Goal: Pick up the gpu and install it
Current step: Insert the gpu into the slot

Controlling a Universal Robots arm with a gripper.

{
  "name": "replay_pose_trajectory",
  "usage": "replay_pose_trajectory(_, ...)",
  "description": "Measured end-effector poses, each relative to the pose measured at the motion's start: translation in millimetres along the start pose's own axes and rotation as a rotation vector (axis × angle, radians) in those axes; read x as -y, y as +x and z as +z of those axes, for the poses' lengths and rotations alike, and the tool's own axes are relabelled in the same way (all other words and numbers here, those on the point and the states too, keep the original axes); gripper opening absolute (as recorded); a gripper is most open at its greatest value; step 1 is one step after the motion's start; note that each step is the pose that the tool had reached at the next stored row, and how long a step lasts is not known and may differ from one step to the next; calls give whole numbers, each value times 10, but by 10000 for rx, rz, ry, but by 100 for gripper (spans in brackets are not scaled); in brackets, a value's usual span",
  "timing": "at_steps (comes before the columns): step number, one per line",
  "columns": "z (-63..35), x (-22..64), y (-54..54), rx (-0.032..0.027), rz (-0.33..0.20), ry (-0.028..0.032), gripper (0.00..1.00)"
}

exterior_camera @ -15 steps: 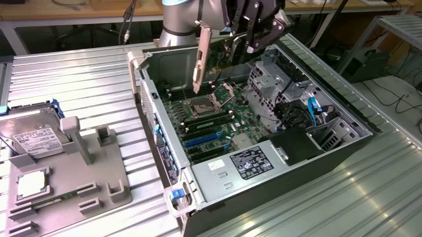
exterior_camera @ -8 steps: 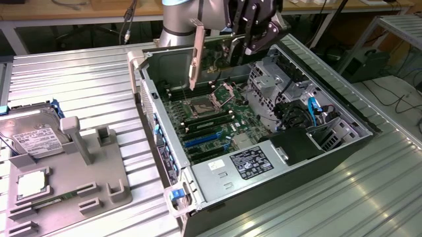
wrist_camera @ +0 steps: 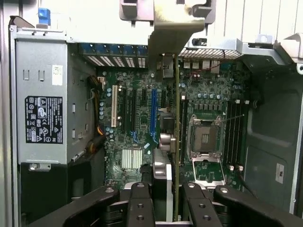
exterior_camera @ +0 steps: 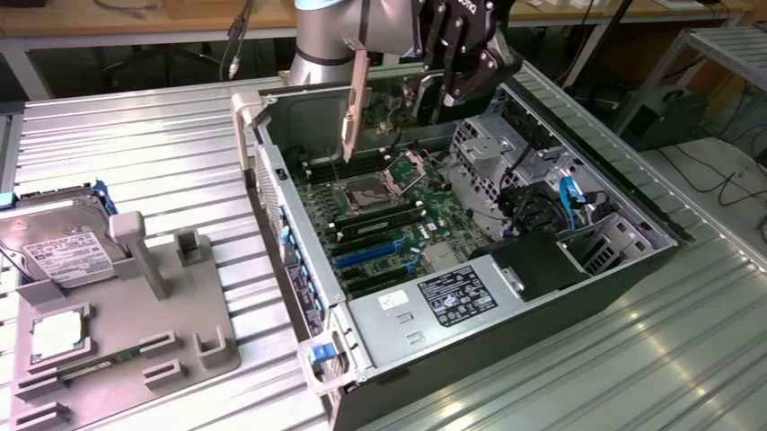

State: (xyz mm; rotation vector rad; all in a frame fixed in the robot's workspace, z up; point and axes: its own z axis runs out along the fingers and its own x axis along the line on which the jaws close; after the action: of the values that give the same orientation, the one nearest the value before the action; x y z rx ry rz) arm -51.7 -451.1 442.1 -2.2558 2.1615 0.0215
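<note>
Ribbed metal bench [exterior_camera: 144,153], open PC case [exterior_camera: 612,171] lying on it, and the gripper [exterior_camera: 454,90] is pinching the gpu [exterior_camera: 386,101], hanging it edge-down over the motherboard [exterior_camera: 383,224]. My worry: it looks nearer the blue slot than the open CPU socket [wrist_camera: 204,139], but coming down crooked could jab the socket pins or snag the bracket [exterior_camera: 356,99] on the case wall. The power supply label [wrist_camera: 43,119] and hard drive sticker [exterior_camera: 60,251] are unreadable fine print.

Silver boxy hard drive with white label [exterior_camera: 60,247] rests on grey slotted plastic fixture [exterior_camera: 180,314], on ribbed metal bench [exterior_camera: 156,135]
</note>
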Motion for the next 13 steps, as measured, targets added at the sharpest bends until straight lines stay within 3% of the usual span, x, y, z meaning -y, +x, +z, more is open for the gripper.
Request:
replay_pose_trajectory(8,155,10,-13,-2,110,3,28)
replay_pose_trajectory(13,245,9,-11,-54,114,0,28)
